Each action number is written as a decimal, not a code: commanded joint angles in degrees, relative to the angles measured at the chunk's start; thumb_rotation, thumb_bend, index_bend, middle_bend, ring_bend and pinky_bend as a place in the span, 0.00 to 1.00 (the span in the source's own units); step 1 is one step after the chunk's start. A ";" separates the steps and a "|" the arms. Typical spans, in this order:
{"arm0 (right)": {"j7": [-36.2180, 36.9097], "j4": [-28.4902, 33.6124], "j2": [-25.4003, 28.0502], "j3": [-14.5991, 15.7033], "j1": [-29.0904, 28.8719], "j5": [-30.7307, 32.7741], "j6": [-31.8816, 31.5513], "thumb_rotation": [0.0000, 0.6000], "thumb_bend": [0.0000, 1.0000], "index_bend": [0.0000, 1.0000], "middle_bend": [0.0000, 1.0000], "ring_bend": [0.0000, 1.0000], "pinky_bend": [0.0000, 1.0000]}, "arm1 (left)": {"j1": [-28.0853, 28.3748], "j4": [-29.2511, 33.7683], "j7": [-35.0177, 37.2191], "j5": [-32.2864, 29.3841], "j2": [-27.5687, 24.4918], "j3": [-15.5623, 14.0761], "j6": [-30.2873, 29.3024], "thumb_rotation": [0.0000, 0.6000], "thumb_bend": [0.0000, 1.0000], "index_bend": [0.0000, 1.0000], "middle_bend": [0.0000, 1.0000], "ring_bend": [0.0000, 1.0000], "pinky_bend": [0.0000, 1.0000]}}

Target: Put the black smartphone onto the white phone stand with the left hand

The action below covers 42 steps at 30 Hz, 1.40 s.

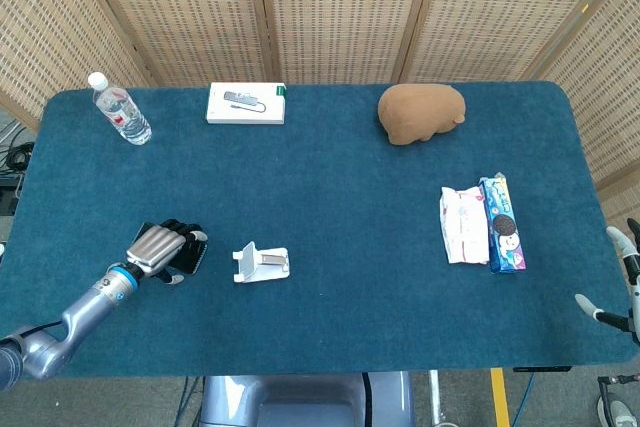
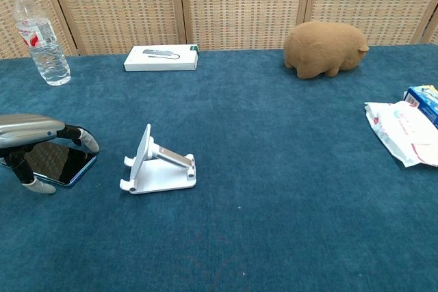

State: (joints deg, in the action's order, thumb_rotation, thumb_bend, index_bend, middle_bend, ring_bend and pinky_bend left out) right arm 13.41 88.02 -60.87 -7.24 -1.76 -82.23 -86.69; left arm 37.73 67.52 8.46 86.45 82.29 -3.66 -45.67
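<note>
Left hand (image 1: 158, 247) arches over the black smartphone (image 2: 60, 163), which lies flat on the blue surface (image 1: 340, 207) near the front-left edge. Fingers (image 2: 83, 137) curl down over the far edge of the phone, thumb (image 2: 35, 184) comes down at the near edge; can't tell if they actually press it, phone not lifted. White phone stand (image 1: 261, 262) sits just right of the phone, apart from it, nothing on it. Right hand (image 1: 622, 277) only partly seen at the right edge of the head view, off the surface; fingers apart, holding nothing visible. Also on the surface: water bottle (image 1: 119, 108) far left corner, white box (image 1: 246, 103) at the back, brown plush toy (image 1: 421, 112) back centre-right, white snack packet (image 1: 464, 224) touching a blue cookie pack (image 1: 503, 224) at right.
</note>
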 commanded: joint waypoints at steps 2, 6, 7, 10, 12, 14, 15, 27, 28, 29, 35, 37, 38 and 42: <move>0.06 -0.02 0.00 0.06 -0.06 -0.10 0.10 1.00 0.00 0.10 0.00 0.00 0.00 | -0.53 -0.67 -2.00 -0.81 1.28 0.29 -0.65 1.00 0.21 0.33 0.30 0.28 0.22; 0.26 -0.08 0.03 0.02 -0.01 0.01 0.07 1.00 0.00 0.10 0.00 0.00 0.00 | -0.92 -1.07 -3.78 -1.52 2.11 0.68 -1.33 1.00 0.22 0.44 0.40 0.37 0.28; 0.34 -0.10 0.05 -0.01 0.00 0.06 0.08 1.00 0.00 0.10 0.00 0.00 0.00 | -1.10 -1.19 -4.24 -1.66 2.30 0.83 -1.79 1.00 0.22 0.46 0.41 0.38 0.29; 0.56 -0.17 0.09 -0.03 -0.01 0.12 0.14 1.00 0.00 0.10 0.00 0.00 0.00 | -1.74 -1.74 -5.76 -1.90 2.89 1.11 -3.28 1.00 0.22 0.52 0.45 0.42 0.31; 0.54 -0.19 0.09 -0.01 -0.03 0.06 0.16 1.00 0.00 0.10 0.00 0.00 0.00 | -2.09 -1.81 -5.87 -2.06 3.10 1.29 -3.99 1.00 0.22 0.55 0.47 0.44 0.32; 0.53 -0.18 0.07 0.03 -0.03 -0.01 0.16 1.00 0.00 0.10 0.00 0.00 0.00 | -2.40 -1.76 -5.57 -2.13 3.12 1.49 -4.72 1.00 0.22 0.55 0.48 0.44 0.32; 0.53 -0.16 0.06 0.05 -0.04 -0.04 0.16 1.00 0.00 0.10 0.00 0.00 0.00 | -2.50 -1.66 -5.30 -2.15 3.05 1.55 -4.92 1.00 0.22 0.55 0.48 0.45 0.32; 0.58 -0.03 0.12 0.13 -0.04 -0.13 0.18 1.00 0.00 0.10 0.00 0.00 0.00 | -3.45 4.29 0.27 -0.35 -2.19 3.06 -10.73 1.00 0.21 0.56 0.48 0.45 0.32; 0.57 0.00 0.12 0.13 -0.03 -0.14 0.15 1.00 0.00 0.10 0.00 0.00 0.00 | -3.57 5.01 0.75 -0.17 -2.79 3.19 -11.33 1.00 0.21 0.56 0.48 0.45 0.32; 0.57 0.02 0.13 0.13 -0.02 -0.15 0.13 1.00 0.00 0.10 0.00 0.00 0.00 | -3.74 5.97 1.51 0.05 -3.50 3.41 -12.15 1.00 0.21 0.56 0.48 0.45 0.32; 0.81 0.07 0.22 0.09 0.06 -0.07 0.03 1.00 0.00 0.10 0.00 0.00 0.00 | -5.98 14.63 14.40 1.79 -8.93 5.25 -19.76 1.00 0.20 0.56 0.48 0.45 0.32; 0.96 0.05 0.27 0.07 0.09 -0.06 0.00 1.00 0.00 0.10 0.00 0.00 0.00 | -6.53 15.84 19.84 3.08 -10.17 5.27 -21.68 1.00 0.19 0.56 0.48 0.45 0.32; 1.02 0.04 0.28 0.07 0.08 -0.04 0.04 1.00 0.00 0.10 0.00 0.00 0.00 | -6.89 16.44 23.50 3.49 -10.37 5.52 -22.96 1.00 0.19 0.56 0.48 0.45 0.32; 1.07 0.03 0.30 0.09 0.08 -0.12 0.00 1.00 0.00 0.10 0.00 0.00 0.00 | -7.82 16.91 33.97 4.38 -9.14 6.11 -26.22 1.00 0.18 0.56 0.48 0.45 0.32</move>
State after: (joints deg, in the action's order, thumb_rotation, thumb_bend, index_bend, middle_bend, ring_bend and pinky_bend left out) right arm 14.48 88.05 -60.57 -7.16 -1.68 -82.36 -86.68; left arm 31.48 82.12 32.82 89.14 73.71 1.45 -67.25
